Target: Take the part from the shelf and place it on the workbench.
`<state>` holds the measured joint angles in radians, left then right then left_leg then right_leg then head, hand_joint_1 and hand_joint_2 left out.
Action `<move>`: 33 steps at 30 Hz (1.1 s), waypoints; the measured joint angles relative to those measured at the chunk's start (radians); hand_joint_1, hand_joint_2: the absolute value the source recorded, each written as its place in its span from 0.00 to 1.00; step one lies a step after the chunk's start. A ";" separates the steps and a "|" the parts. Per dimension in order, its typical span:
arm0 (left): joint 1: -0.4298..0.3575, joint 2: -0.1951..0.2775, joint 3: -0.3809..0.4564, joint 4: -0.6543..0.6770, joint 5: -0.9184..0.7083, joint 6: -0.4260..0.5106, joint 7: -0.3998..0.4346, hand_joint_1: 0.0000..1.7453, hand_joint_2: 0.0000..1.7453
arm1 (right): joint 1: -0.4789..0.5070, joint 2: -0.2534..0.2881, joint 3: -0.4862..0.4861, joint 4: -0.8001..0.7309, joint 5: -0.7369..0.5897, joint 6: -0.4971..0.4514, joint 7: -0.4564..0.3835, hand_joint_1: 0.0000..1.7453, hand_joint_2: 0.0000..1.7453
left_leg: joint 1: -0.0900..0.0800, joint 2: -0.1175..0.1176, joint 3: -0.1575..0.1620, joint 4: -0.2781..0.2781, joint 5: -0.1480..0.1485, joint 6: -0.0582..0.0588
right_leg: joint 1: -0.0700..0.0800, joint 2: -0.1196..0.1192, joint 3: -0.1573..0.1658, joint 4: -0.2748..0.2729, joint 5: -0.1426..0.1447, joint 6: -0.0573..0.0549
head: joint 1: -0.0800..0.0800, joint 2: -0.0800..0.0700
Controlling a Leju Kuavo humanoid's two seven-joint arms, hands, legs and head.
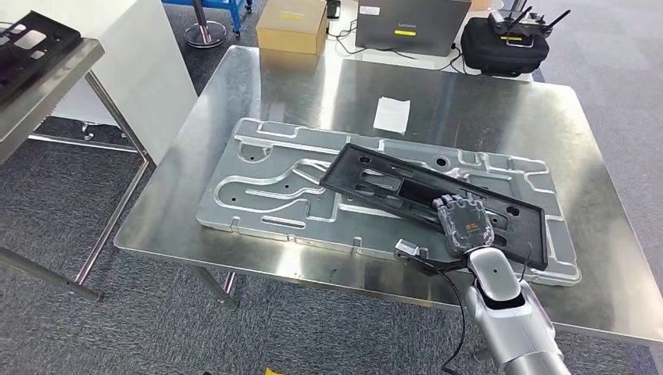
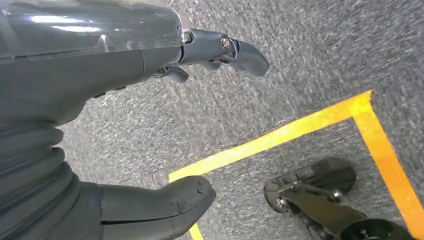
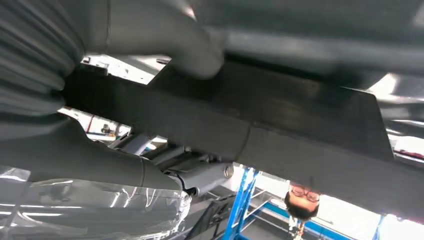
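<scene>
A grey box (image 1: pixel 412 26) at 12 o'clock bears a small logo too tiny to read; a cardboard box (image 1: pixel 292 25) beside it carries a yellow label. The flat black perforated part (image 1: pixel 406 190) lies tilted on a ribbed aluminium plate (image 1: pixel 266 187) atop the shiny steel workbench (image 1: pixel 313 86), right of centre. The right hand (image 1: pixel 466 223) grips the part's 5 o'clock end, thumb (image 3: pixel 195 55) pressing its matte face. The left hand (image 2: pixel 100 125) hangs over grey carpet (image 2: pixel 300 55), fingers (image 2: pixel 240 50) spread, holding nothing.

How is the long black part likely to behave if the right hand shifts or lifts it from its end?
Probably stiff: the black part lies straight across the metal plate without sagging. Likely light for its size, being thin and full of cutouts. Gripped by the right hand near one end, its far end may swing or slide on the smooth metal.
</scene>
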<state>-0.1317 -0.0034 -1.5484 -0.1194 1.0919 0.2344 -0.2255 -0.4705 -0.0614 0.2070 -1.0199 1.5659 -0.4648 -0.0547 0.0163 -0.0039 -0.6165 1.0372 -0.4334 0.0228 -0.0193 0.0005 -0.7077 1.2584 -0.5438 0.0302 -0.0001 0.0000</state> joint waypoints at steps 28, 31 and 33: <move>0.002 0.000 0.000 0.000 0.029 -0.036 0.018 0.00 0.00 | 0.011 0.023 -0.046 0.062 -0.011 -0.033 -0.023 0.00 0.00 | -0.002 -0.001 0.000 -0.012 0.019 0.007 | 0.003 0.000 0.018 0.018 -0.062 0.007 | 0.001 0.000; 0.002 0.000 0.000 0.000 0.029 -0.037 0.017 0.00 0.00 | 0.018 0.023 -0.046 0.062 -0.011 -0.033 -0.024 0.00 0.00 | -0.005 -0.001 -0.012 -0.012 0.030 0.004 | 0.004 0.000 0.059 -0.032 -0.021 0.000 | 0.002 0.000; 0.001 -0.001 0.000 0.000 0.029 -0.037 0.017 0.00 0.00 | 0.015 0.023 -0.046 0.062 -0.011 -0.033 -0.024 0.00 0.00 | -0.007 -0.002 -0.018 -0.012 0.038 -0.002 | 0.010 0.000 0.138 -0.170 0.029 -0.011 | 0.001 0.000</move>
<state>-0.1306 -0.0042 -1.5484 -0.1194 1.1204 0.1976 -0.2084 -0.4551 -0.0381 0.1613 -0.9581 1.5545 -0.4974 -0.0786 0.0094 -0.0060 -0.6344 1.0255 -0.3954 0.0211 -0.0095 0.0005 -0.5697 1.0888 -0.5144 0.0192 0.0013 0.0000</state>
